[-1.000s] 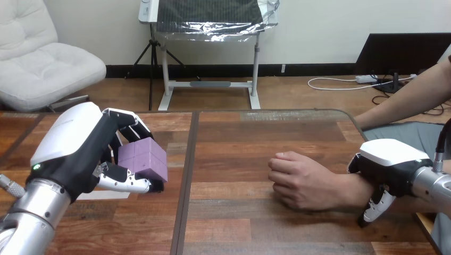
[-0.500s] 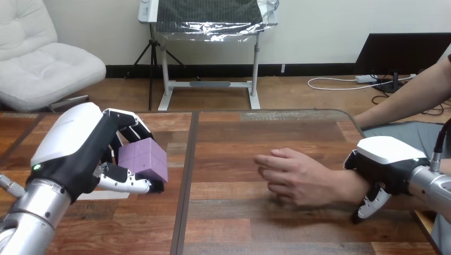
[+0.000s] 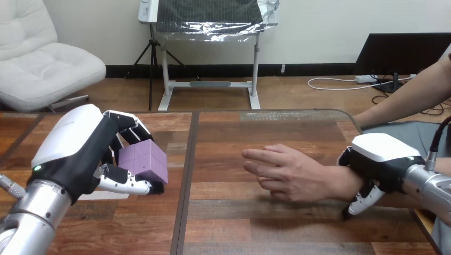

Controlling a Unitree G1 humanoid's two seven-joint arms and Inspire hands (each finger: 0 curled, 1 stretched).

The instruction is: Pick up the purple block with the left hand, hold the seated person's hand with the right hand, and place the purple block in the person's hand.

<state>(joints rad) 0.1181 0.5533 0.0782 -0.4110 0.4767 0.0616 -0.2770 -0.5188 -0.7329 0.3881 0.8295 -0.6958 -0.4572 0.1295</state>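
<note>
The purple block is gripped by the curled left hand; the person's wrist is apparently clasped from above by the right hand.

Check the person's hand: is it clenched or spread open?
Spread open: the person's hand has its fingers stretched out straight above the table, not curled into a fist.

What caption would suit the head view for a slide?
Left hand grips the purple block; right hand curls round the person's wrist.
</note>
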